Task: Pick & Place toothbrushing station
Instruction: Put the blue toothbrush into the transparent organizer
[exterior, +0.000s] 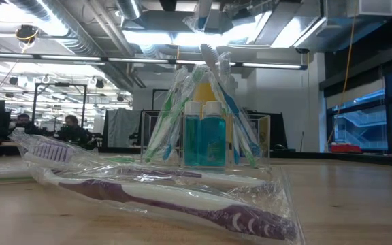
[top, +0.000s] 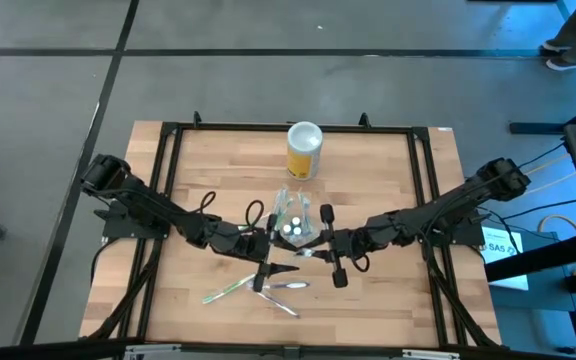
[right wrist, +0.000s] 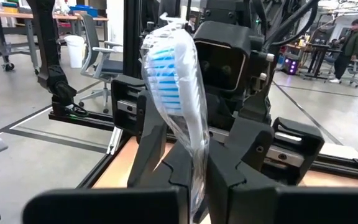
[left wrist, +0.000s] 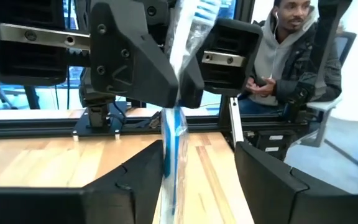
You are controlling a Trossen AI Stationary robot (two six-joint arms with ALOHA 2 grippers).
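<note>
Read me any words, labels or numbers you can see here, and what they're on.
Nothing reads clearly.
Yellow canister: label print blurred.
White sheet beside the table: dark characters, too small.
Blue bottles: no lettering visible.
Wrapped toothbrush in the right gripper: no print visible.

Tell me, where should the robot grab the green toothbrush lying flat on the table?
Grab the green toothbrush around the middle of its handle, coming straight down from above. It lies flat on the table, long and thin, with bare wood around it, so the fingers should close across its narrow width. The left gripper looks nearest.
</note>
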